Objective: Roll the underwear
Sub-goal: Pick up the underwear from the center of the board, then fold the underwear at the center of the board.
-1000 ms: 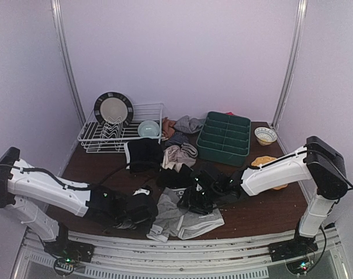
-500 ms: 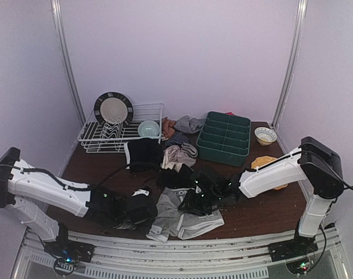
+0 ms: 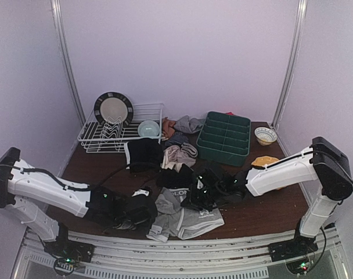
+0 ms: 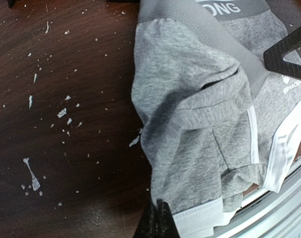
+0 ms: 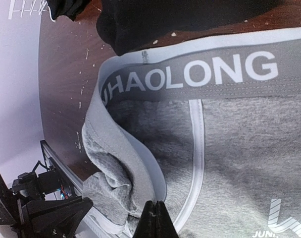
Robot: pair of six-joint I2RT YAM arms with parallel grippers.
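A light grey underwear (image 3: 185, 218) with a lettered waistband lies crumpled near the table's front edge. In the left wrist view its grey underwear (image 4: 200, 114) runs down into my left gripper (image 4: 158, 219), which is shut on the hem. From the top, the left gripper (image 3: 143, 208) sits at the garment's left side. My right gripper (image 3: 198, 197) is over its far part. In the right wrist view a white-trimmed fold of the grey underwear (image 5: 239, 148) meets my right gripper (image 5: 155, 219), shut on it. Black underwear (image 3: 144, 154) and beige-pink underwear (image 3: 179, 156) lie further back.
A white dish rack (image 3: 89, 136) with a plate (image 3: 113, 108) and a pale bowl (image 3: 148, 128) stands back left. A green divided tray (image 3: 224, 138), a small bowl (image 3: 265, 135) and a yellow item (image 3: 263, 161) are back right. More cloth (image 3: 188, 124) lies behind.
My right gripper has gone from open to shut on the grey fold, and its arm has shifted slightly to the right. The left arm has stayed put.
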